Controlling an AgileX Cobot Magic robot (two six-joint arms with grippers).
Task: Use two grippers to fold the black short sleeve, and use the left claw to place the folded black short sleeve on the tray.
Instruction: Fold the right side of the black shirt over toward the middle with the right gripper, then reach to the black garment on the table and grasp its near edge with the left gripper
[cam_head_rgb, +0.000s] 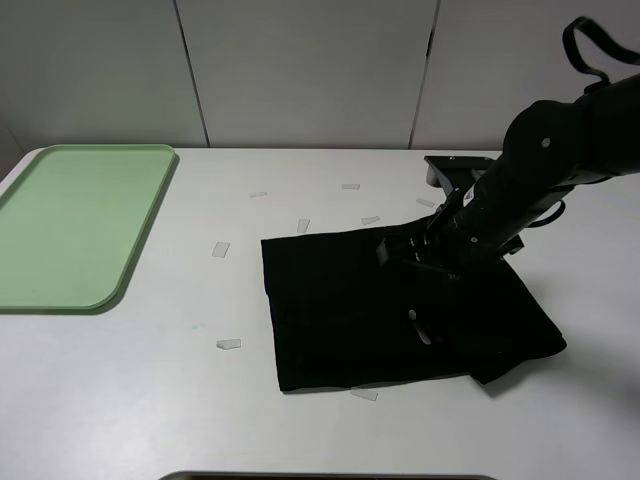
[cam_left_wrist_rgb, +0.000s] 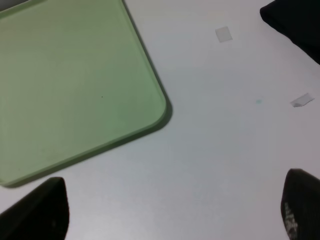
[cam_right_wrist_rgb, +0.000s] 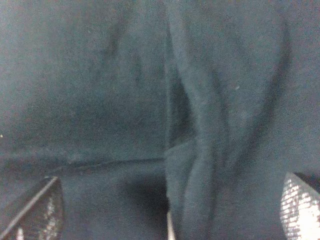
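The black short sleeve (cam_head_rgb: 370, 310) lies partly folded on the white table, right of the middle. My right gripper (cam_head_rgb: 412, 252) hovers well above its middle. In the right wrist view the black cloth (cam_right_wrist_rgb: 125, 100) with a raised crease fills the picture, and the right gripper (cam_right_wrist_rgb: 170, 215) is open above it with nothing gripped. The pale green tray (cam_head_rgb: 70, 225) sits bare at the far left. My left gripper (cam_left_wrist_rgb: 170, 220) is open over bare table beside the tray's corner (cam_left_wrist_rgb: 150, 100), and a corner of the shirt (cam_left_wrist_rgb: 295, 25) shows at the edge of that view.
Several small clear tape strips lie on the table around the shirt, such as one (cam_head_rgb: 221, 249) between shirt and tray and another (cam_head_rgb: 229, 344) nearer the front. A white panelled wall (cam_head_rgb: 300, 70) backs the table.
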